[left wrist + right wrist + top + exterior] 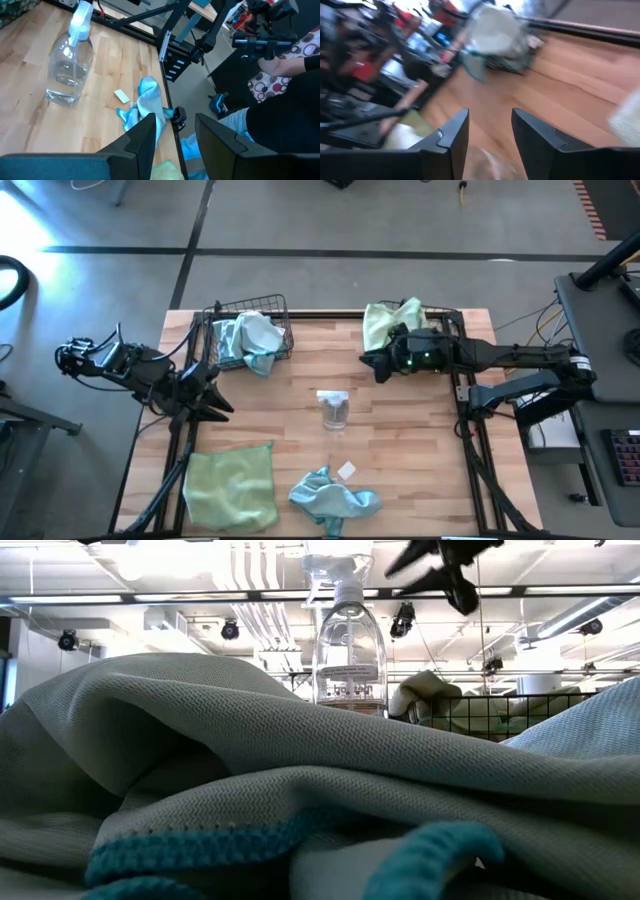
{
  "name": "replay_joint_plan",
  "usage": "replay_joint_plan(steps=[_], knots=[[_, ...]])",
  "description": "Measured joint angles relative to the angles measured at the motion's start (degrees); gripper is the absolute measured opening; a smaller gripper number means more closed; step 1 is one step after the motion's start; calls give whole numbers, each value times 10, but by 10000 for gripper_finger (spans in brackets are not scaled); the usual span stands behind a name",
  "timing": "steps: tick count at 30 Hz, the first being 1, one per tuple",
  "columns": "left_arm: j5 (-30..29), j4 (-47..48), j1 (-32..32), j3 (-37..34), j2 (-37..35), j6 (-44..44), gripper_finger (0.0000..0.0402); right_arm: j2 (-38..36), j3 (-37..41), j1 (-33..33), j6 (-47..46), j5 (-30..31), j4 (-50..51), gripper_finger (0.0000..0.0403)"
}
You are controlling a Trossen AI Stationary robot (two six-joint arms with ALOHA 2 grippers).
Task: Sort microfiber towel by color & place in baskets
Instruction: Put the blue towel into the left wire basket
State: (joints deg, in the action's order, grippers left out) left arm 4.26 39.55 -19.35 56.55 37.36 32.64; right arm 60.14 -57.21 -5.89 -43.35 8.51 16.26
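Note:
Two black wire baskets stand at the table's far edge. The left basket (250, 332) holds light blue towels; the right basket (440, 315) holds a pale green towel (385, 320). Another pale green towel (230, 485) lies flat at the near left. A crumpled light blue towel (333, 498) (147, 102) lies at the near edge and fills the low view's foreground (300, 790). My left gripper (226, 396) (175, 120) hangs open over the table's left side. My right gripper (368, 363) (490, 112) hangs open beside the right basket. Neither holds anything.
A clear spray bottle (333, 410) (348, 640) (67, 65) stands upright at the table's middle. A small white tag (347, 470) lies just beyond the blue towel. A person in dark clothes (285, 115) sits past the table's edge in the left wrist view.

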Motion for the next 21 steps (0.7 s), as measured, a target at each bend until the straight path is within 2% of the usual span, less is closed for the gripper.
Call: replay_joint_plan(steps=[9, 15, 21], knots=[[24, 6, 0, 0, -6, 2, 122, 14, 0, 71, -54, -15, -24, 129], [24, 11, 0, 0, -14, 2, 122, 68, -6, 146, -97, -16, -29, 132], [27, 15, 0, 0, -23, 5, 122, 126, -62, 202, -108, -21, -17, 133]])
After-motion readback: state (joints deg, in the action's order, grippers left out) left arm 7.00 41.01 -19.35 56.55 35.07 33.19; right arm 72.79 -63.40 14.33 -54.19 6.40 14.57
